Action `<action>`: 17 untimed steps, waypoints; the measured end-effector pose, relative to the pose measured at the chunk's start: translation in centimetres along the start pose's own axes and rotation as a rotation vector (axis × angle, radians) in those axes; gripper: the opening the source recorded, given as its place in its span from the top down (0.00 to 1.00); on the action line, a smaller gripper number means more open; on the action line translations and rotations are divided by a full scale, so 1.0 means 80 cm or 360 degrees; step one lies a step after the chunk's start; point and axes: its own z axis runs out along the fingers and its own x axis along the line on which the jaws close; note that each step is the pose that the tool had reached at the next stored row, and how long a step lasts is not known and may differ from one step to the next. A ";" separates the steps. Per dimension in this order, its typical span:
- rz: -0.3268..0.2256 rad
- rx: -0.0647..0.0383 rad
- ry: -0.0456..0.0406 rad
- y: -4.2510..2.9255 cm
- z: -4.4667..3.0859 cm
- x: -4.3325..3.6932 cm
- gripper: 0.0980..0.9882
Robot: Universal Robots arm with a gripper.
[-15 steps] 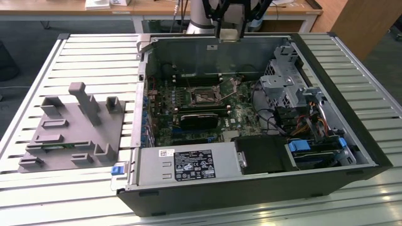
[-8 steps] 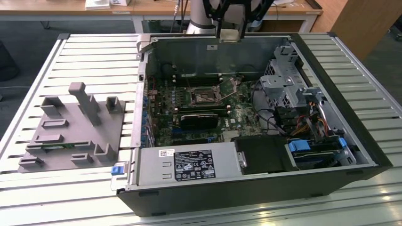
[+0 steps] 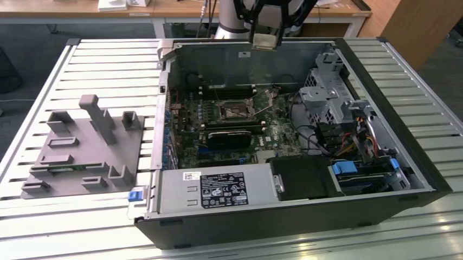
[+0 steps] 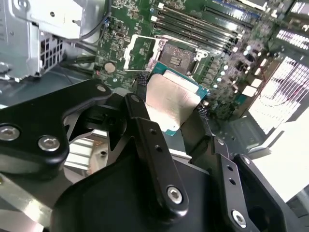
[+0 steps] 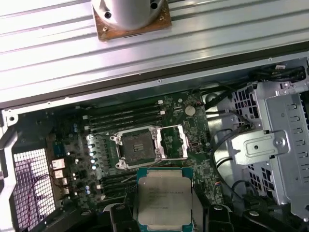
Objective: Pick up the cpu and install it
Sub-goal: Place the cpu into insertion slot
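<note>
The cpu (image 3: 264, 41), a flat square chip with a shiny silver top, hangs above the rear edge of the open computer case (image 3: 426, 179). My gripper (image 3: 264, 37) is shut on it, one black finger on each side. In both wrist views the cpu (image 4: 171, 99) (image 5: 164, 195) sits between the black fingers (image 4: 145, 130) (image 5: 118, 215), and the gripper (image 4: 171, 116) (image 5: 164, 215) is above the motherboard. The open cpu socket (image 3: 233, 112) (image 4: 179, 58) (image 5: 135, 147) lies below with its metal load frame flipped up, some way short of the chip.
A grey plastic fixture (image 3: 79, 146) with upright blocks stands on the slatted table at the exterior view's left. Inside the case are a black block (image 3: 227, 138) beside the socket, a power supply (image 3: 217, 189), a metal drive cage (image 3: 329, 92) and cables (image 3: 354, 141).
</note>
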 end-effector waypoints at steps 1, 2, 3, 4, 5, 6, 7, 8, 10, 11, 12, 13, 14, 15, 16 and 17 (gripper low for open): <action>0.0022 0.0000 -0.0001 0.0000 0.0001 0.000 0.51; 0.0045 -0.0001 -0.0003 0.0000 0.0002 0.000 0.51; 0.0069 -0.0001 -0.0004 0.0000 0.0003 0.000 0.51; 0.0093 -0.0001 -0.0005 0.0000 0.0004 0.000 0.51; 0.0118 -0.0001 -0.0007 -0.0001 0.0005 0.000 0.51; 0.0142 -0.0002 -0.0008 -0.0001 0.0006 0.000 0.51; 0.0164 -0.0002 -0.0009 -0.0001 0.0006 0.000 0.51; 0.0184 -0.0002 -0.0010 -0.0001 0.0007 0.000 0.51; 0.0226 -0.0003 -0.0013 -0.0001 0.0007 0.000 0.51; 0.0246 -0.0003 -0.0014 -0.0001 0.0008 0.000 0.51; 0.0263 -0.0003 -0.0015 0.0000 0.0008 0.000 0.51; 0.0277 -0.0004 -0.0016 0.0001 0.0008 0.000 0.51; 0.0291 -0.0004 -0.0016 0.0002 0.0008 0.000 0.51; 0.0307 -0.0004 -0.0017 0.0001 0.0009 0.000 0.51; 0.0323 -0.0004 -0.0018 0.0002 0.0008 0.000 0.51; 0.0341 -0.0004 -0.0019 0.0002 0.0008 0.000 0.51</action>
